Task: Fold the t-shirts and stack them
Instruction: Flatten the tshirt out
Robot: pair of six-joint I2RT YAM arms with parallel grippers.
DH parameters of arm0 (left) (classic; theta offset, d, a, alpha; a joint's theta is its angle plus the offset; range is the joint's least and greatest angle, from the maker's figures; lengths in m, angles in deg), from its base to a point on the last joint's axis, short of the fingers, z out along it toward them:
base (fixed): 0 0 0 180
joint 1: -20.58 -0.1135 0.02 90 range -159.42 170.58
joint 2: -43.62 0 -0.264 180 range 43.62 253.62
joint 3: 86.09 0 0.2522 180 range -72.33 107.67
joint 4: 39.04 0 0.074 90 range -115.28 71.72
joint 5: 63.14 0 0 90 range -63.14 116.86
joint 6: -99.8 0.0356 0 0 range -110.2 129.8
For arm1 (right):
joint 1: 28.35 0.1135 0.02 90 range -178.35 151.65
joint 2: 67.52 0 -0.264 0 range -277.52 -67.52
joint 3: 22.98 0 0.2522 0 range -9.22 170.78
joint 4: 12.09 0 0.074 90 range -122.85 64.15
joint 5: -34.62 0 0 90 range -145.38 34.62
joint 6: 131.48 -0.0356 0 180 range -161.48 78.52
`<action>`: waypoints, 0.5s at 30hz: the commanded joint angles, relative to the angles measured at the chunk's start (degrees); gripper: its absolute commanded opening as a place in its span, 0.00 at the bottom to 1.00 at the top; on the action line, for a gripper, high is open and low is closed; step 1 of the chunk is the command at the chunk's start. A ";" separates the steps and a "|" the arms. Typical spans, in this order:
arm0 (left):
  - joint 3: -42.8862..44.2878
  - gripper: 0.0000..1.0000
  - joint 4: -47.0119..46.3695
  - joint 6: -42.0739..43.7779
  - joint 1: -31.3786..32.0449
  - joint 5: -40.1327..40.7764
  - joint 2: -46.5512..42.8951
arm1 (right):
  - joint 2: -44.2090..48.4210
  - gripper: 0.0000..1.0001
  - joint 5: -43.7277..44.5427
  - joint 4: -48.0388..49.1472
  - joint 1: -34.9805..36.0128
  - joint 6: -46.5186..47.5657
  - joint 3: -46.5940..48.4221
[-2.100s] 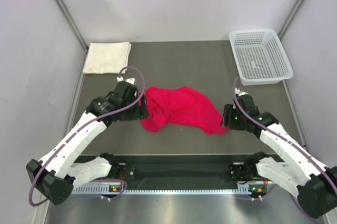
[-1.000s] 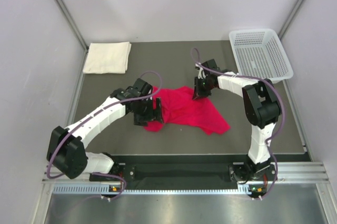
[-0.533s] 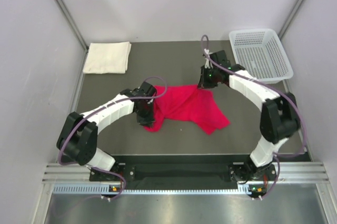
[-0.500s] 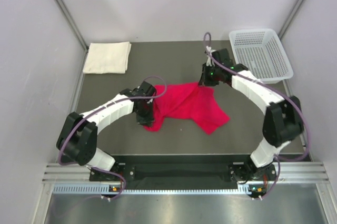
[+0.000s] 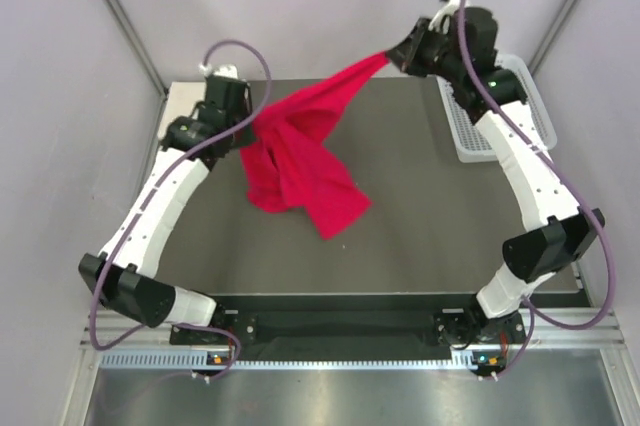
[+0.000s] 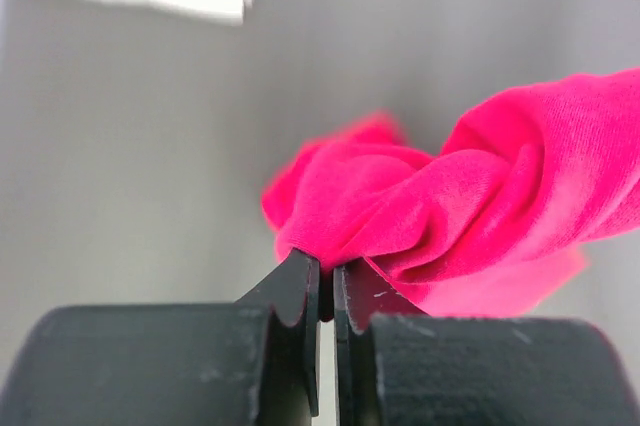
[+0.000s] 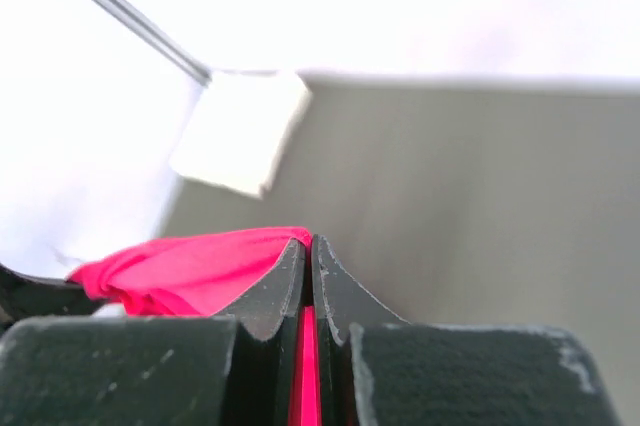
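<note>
The red t-shirt (image 5: 295,171) hangs in the air, stretched between both raised arms, with its lower part drooping toward the table. My left gripper (image 5: 250,128) is shut on its left end; in the left wrist view the jaws (image 6: 326,271) pinch bunched red cloth (image 6: 480,216). My right gripper (image 5: 392,54) is shut on the upper right end, and a thin fold of red cloth (image 7: 190,271) runs between its jaws (image 7: 309,246). The cream-white t-shirt (image 7: 243,131) lies folded at the table's far left corner; in the top view the left arm mostly covers it.
A white mesh basket (image 5: 530,86) stands at the far right corner, partly behind the right arm. The grey table (image 5: 420,206) is bounded by walls at the left, right and back.
Both arms have risen and moved toward the back, lifting the red t-shirt off the table and stretching it between them. The left gripper has shut on the cloth.
</note>
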 commanded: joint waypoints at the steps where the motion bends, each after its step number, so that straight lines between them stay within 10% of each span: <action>1: 9.45 0.00 2.73 8.98 -1.57 9.33 -4.30 | 2.58 0.00 1.85 4.06 -3.64 -0.90 11.06; 8: 17.30 0.06 -2.47 14.62 -1.57 -8.58 -8.17 | 17.86 0.00 7.19 1.63 -6.63 2.69 6.62; 15: 6.76 0.64 8.50 6.38 -1.57 -11.06 -11.17 | 42.19 0.00 10.63 -9.52 -5.67 1.56 -24.84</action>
